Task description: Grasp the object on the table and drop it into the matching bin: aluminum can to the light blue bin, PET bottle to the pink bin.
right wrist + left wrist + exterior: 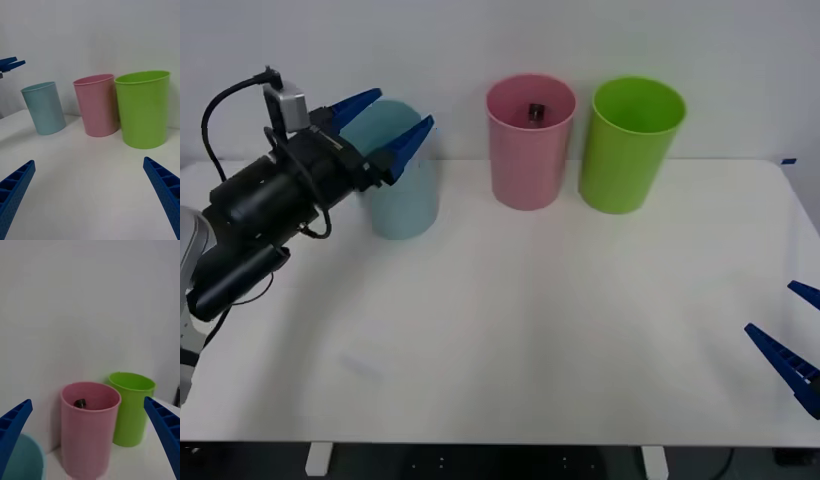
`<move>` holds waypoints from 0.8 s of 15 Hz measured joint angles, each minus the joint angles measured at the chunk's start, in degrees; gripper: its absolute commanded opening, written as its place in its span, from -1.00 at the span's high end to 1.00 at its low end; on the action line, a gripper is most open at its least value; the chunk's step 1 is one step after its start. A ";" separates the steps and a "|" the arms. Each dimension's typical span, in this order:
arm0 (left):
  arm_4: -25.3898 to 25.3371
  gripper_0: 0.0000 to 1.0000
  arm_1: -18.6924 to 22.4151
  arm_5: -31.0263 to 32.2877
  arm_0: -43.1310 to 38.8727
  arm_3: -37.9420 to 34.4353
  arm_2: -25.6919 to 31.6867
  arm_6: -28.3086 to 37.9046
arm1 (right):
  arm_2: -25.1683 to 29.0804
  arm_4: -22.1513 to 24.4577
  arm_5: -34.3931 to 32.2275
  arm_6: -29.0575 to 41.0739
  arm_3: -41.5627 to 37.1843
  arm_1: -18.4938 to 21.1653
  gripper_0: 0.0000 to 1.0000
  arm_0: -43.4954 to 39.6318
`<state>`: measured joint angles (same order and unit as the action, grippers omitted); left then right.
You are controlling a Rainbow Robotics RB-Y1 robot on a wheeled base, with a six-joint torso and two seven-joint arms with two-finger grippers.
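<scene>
The PET bottle (534, 112) lies inside the pink bin (529, 145), with its black cap (80, 403) showing just below the rim. The pink bin (89, 431) stands at the back of the table (510, 330), between the light blue bin (402, 190) and a lime green one. My left gripper (385, 122) hovers open above the light blue bin, to the left of the pink bin, with nothing between its fingers. My right gripper (795, 335) is open and raised well above the table's right front edge. The right wrist view shows the pink bin (96, 105) and the light blue bin (44, 108).
A lime green bin (630, 145) stands right of the pink one, also seen as the green bin (131, 407) and the green bin (143, 108) in the wrist views. A white wall rises behind the bins. The wide white tabletop stretches in front of them.
</scene>
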<state>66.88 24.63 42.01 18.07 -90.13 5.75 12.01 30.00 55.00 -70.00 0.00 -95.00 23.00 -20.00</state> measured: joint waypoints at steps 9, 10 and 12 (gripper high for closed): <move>1.53 -1.00 6.58 18.69 -12.22 -1.36 13.45 -2.11 | 0.00 0.00 0.00 0.00 0.00 0.00 -1.00 0.00; 2.57 -1.00 6.96 21.37 -13.38 -1.37 15.54 -2.54 | 0.00 0.00 0.00 0.00 0.00 0.00 -1.00 0.00; 3.64 -1.00 7.75 25.70 -15.91 -1.36 18.93 -4.25 | 0.00 0.00 0.00 0.00 0.00 0.00 -1.00 0.00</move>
<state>70.52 32.38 67.71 2.16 -91.49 24.67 7.76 30.00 55.00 -70.00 0.00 -95.00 23.00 -20.00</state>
